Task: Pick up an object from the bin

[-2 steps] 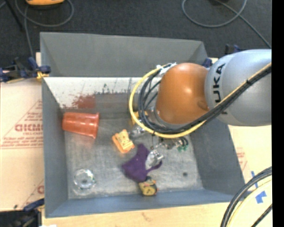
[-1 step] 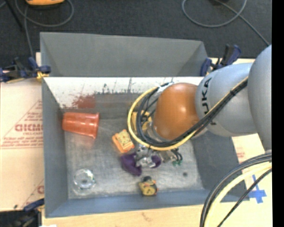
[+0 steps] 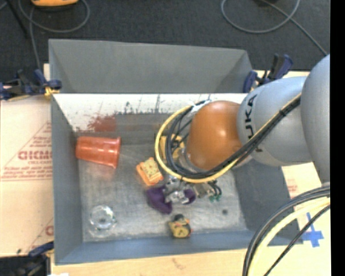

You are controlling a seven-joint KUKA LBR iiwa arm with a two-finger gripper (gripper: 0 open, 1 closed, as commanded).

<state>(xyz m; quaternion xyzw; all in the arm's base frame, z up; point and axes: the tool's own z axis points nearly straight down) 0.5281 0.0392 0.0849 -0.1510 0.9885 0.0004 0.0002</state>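
You can read "UKA" on the arm (image 3: 248, 122). Your hand (image 3: 173, 194) is down over one purple lump (image 3: 156, 200); you cannot tell how open it is. One orange block (image 3: 149, 172) lies just up-left of it, and one orange cup (image 3: 98, 150) farther left.

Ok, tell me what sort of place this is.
Probably a robotics lab's grasping test station: a KUKA arm reaches into a grey metal bin of small loose things, such as an orange cup, with cables looped on the dark floor.

Grey arm (image 3: 287, 119) lettered KUKA, capped by orange cover (image 3: 213, 134), looped by yellow/black cables (image 3: 163, 148); silver end effector (image 3: 175, 194) fitted.
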